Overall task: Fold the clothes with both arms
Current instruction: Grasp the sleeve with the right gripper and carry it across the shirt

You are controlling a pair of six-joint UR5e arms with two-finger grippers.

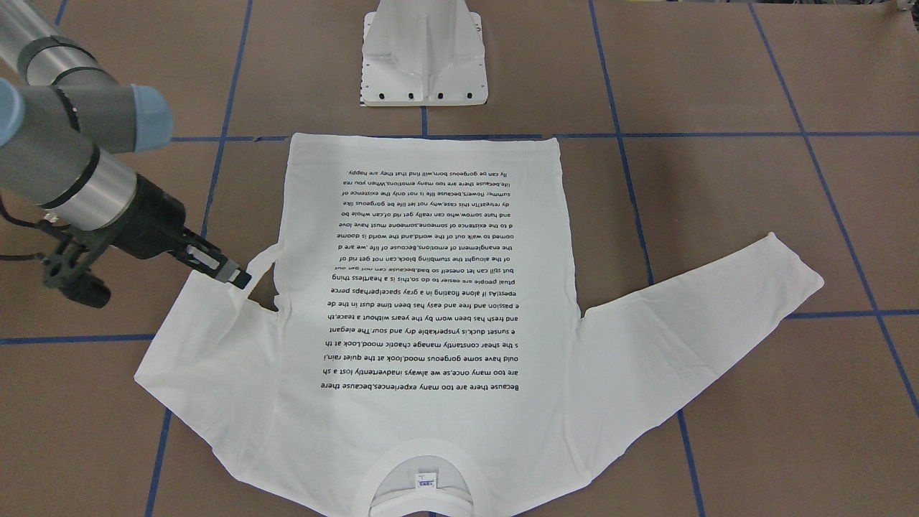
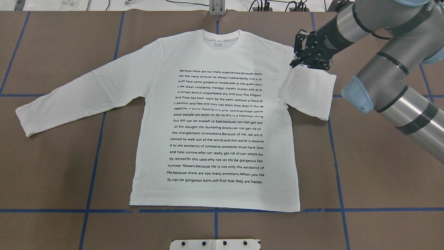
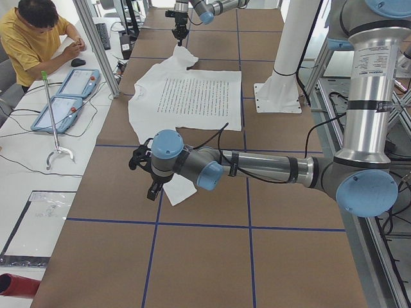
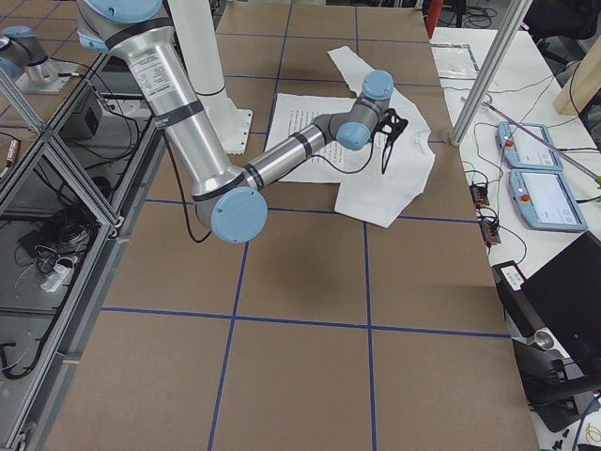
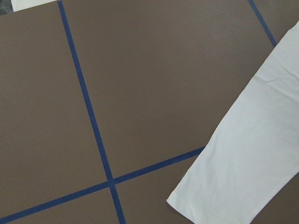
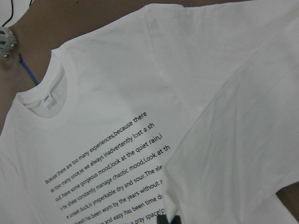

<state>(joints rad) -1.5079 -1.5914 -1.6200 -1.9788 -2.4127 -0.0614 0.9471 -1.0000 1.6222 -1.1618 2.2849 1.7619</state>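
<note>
Judging by its drape, we take the white long-sleeved T-shirt (image 2: 215, 104), lying flat and print-up on the brown table (image 2: 364, 180), for light, limp cotton that will sag and crease rather than hold a shape, so cuffs, hem corners and shoulder seams are the places to pinch. We see the right gripper (image 1: 240, 278) clamped on the cuff end of the right sleeve (image 2: 308, 93), which is doubled in towards the chest. The left gripper (image 3: 153, 186) hangs over the outstretched left sleeve (image 5: 233, 186), and we cannot tell whether it is parted or closed.
</note>
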